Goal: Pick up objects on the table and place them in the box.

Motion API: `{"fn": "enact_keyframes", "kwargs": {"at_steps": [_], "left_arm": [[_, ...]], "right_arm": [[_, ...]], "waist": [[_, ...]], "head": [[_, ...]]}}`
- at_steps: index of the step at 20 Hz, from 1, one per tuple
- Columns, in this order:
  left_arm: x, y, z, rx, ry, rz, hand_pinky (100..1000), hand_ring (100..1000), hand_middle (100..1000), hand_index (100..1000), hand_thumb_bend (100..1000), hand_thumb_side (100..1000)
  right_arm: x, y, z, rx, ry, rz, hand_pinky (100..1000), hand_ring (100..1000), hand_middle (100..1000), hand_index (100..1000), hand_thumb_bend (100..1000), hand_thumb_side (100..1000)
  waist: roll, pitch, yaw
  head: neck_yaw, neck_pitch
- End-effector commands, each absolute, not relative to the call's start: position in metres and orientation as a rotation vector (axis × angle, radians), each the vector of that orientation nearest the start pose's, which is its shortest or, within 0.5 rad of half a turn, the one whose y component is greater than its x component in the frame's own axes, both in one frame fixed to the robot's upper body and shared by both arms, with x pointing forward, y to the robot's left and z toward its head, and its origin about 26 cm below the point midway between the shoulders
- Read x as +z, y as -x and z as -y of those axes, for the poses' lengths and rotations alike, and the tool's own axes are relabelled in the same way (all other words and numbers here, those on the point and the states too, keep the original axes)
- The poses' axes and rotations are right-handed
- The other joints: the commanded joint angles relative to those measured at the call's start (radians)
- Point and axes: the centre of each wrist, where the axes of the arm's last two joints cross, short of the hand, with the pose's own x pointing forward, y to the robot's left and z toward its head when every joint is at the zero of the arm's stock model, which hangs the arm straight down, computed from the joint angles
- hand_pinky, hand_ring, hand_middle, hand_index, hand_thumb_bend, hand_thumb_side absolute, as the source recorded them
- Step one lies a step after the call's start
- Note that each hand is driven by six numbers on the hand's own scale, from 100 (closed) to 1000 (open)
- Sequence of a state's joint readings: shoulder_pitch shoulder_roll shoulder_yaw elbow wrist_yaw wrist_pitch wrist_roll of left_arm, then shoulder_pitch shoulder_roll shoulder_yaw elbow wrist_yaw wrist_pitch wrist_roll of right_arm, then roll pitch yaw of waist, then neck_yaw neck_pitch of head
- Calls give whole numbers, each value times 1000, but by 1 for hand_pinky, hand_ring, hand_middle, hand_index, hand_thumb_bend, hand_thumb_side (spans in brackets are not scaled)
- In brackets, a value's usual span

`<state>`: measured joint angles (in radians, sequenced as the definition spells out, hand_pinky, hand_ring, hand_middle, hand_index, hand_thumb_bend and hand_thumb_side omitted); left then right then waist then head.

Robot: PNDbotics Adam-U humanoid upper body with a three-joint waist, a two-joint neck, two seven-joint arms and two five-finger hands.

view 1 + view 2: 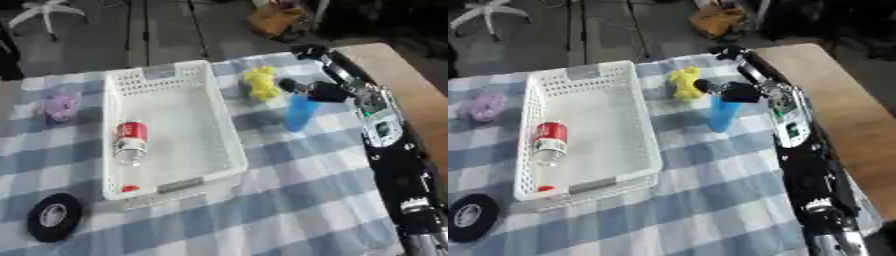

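Fingers (297,86) of right hand (325,92) curled atop upright blue cup (301,114), beside basket (219,131).

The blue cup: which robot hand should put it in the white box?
Probably the right hand: it is at the top of the blue cup, just beside the white box. No left hand shows.
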<state>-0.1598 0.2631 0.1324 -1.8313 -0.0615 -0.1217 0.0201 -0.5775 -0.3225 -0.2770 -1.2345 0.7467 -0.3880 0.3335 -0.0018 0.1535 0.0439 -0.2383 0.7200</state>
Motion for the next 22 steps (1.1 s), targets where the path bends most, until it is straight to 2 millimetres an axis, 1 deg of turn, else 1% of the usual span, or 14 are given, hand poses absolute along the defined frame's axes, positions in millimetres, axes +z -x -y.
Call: {"fn": "enact_keyframes", "kwargs": {"at_steps": [1,10,14,16,22], "left_arm": [[133,-301,-314,-235,-364,2127,438,962,884,858,533,943],[134,-301,-314,-235,-366,2128,439,961,884,858,534,942],[133,-301,-314,-232,-366,2127,439,962,884,858,534,943],[133,-301,-314,-232,-366,2126,439,961,884,858,534,943],[133,-301,-314,-232,-368,2127,439,961,883,858,535,943]], "right_arm": [[139,-410,364,1061,806,1719,981,906,900,954,606,745],[116,-411,367,1061,910,1589,977,905,895,952,603,770],[103,-412,361,1157,1095,1467,976,906,896,951,602,778],[97,-412,361,1179,1139,1445,976,906,896,951,603,780],[85,-411,362,1198,1154,1434,974,905,894,951,604,783]], "waist": [[-1,-87,1],[-1,-89,2],[0,-89,2],[-1,-89,1],[0,-89,0]], "head": [[-3,-2],[-3,-3],[-2,-3],[0,-2],[-1,-3]]}}
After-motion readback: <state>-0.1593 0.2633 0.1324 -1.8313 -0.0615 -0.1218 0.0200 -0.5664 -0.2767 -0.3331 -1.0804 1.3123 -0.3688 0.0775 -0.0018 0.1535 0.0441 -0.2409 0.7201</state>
